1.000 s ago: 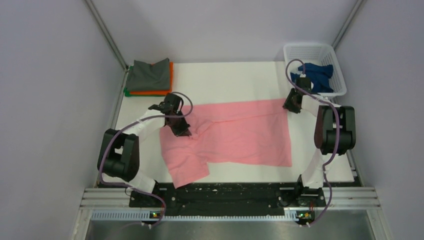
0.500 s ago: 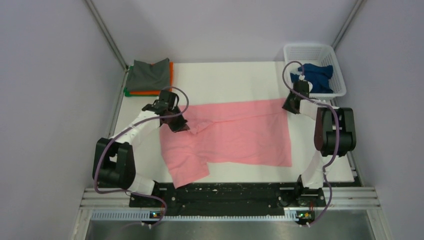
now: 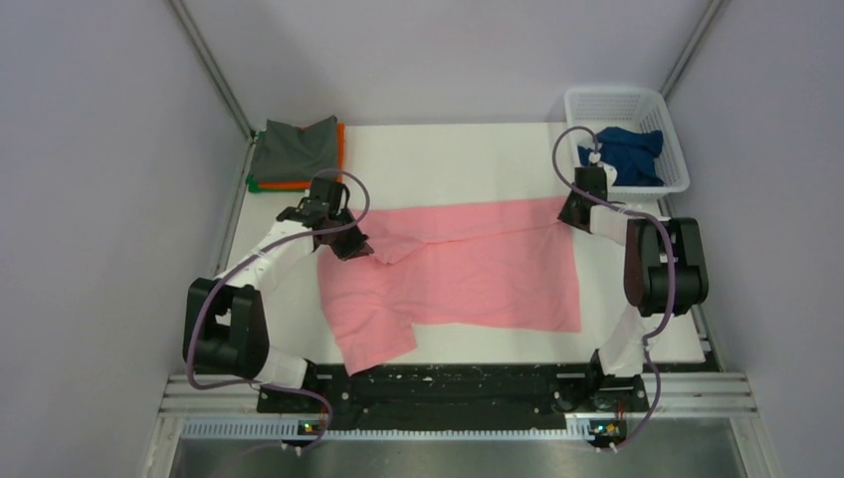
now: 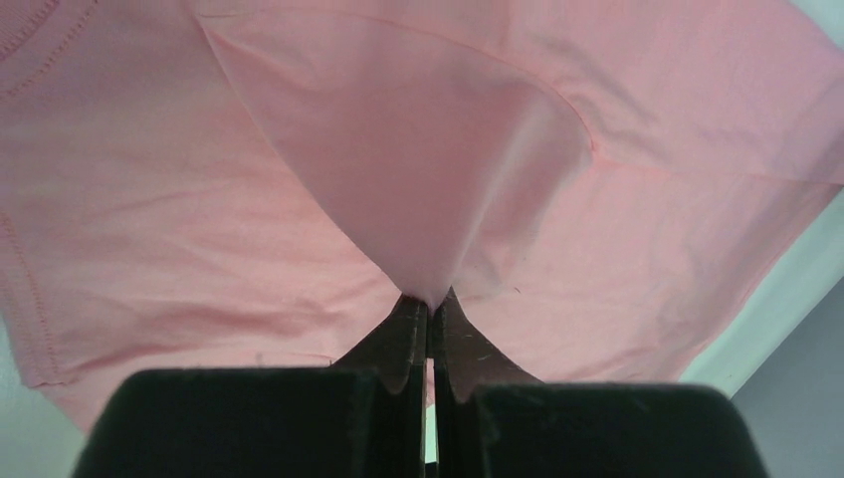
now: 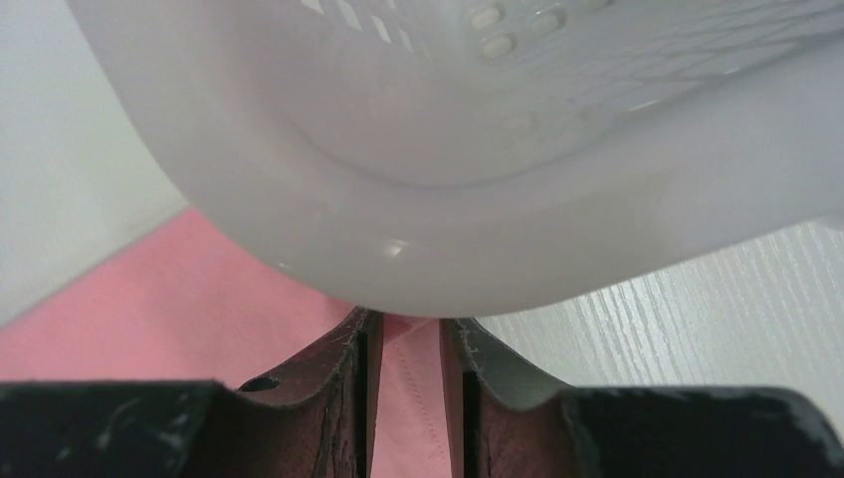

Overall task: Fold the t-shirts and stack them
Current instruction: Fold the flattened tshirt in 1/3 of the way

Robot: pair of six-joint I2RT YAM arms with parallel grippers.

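White table (image 3: 448, 164) carries pink t-shirt (image 3: 478, 269), folded stack (image 3: 297, 149), seemingly basket (image 3: 622, 100).

A white plastic lattice basket (image 3: 617, 103) is being kept at the far right corner of a white table (image 3: 448, 159). In the right wrist view, the basket's rounded wall (image 5: 448, 199) is being shown close up, with the table's grained surface (image 5: 697, 299) below it. An aluminium rail (image 3: 732, 390) is being shown along the near edge.
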